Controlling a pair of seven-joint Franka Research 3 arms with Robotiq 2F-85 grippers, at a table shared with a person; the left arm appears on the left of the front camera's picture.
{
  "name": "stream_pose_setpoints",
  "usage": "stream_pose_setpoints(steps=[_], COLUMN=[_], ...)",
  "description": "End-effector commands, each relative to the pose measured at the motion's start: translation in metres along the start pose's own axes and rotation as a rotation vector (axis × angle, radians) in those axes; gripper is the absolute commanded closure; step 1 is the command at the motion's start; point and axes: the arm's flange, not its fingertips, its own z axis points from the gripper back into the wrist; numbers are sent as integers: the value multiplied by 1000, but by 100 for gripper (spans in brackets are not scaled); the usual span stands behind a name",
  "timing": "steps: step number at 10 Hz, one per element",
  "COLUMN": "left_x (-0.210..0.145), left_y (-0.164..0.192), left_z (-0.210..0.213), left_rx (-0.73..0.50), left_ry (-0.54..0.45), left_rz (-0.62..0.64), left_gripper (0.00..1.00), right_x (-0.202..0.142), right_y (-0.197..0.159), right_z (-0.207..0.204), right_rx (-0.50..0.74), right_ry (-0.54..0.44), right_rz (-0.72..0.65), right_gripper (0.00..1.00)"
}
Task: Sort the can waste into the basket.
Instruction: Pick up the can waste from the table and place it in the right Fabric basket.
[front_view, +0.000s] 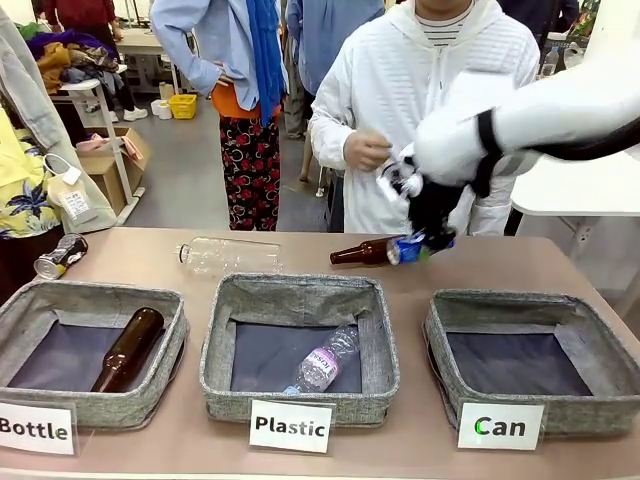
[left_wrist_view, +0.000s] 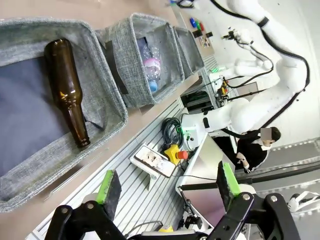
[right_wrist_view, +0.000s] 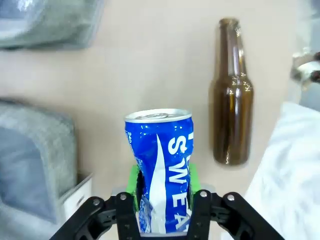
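- right gripper (right_wrist_view: 162, 185) clamped on blue can (right_wrist_view: 160, 160); can sits sideways between the green pads, side dented
- blue can held over far side of table, just beside brown bottle (front_view: 360, 253) lying there, behind Can basket (front_view: 520, 302)
- crushed can (front_view: 60, 256) lies on table far left, behind Bottle bin (front_view: 30, 300)
- left gripper (left_wrist_view: 167, 189) jaws wide apart, nothing between them, near Bottle bin's front side
- clear bottle (front_view: 228, 255) lies on table behind Plastic bin (front_view: 300, 290)
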Motion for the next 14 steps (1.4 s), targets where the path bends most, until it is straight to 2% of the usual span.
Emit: stream_pose_setpoints(steps=[1,2,3,6,7,8,10,14], left_x=[-2,-2,-2,-2,-2,-2,-2,-2], left_y=[-2,-2,-2,-2,-2,-2,-2,-2], left_z=[0,0,0,0,0,0,0,0], left_rx=[-7,-7,-7,-7,-7,-7,-7,-7], left_ry=[-2,-2,-2,-2,-2,-2,-2,-2], left_rz=[12,12,12,12,12,12,12,12], left_gripper=[0,0,0,0,0,0,0,0], right_x=[-46,-68,-93,-168,-184,-193,-193,-190], right_y=[79,113,148,248,275,290,295,282], right_z=[86,109,128,153,151,142,124,116], right_rx=[18,92,115,-2,-28,-63,-70,-107], right_ry=[-53,-57,-139,-433,-489,-530,-581,-577], right_rz=[1,-73,-138,-487,-564,-622,-656,-653], right_gripper=[100,100,100,100,100,100,100,100])
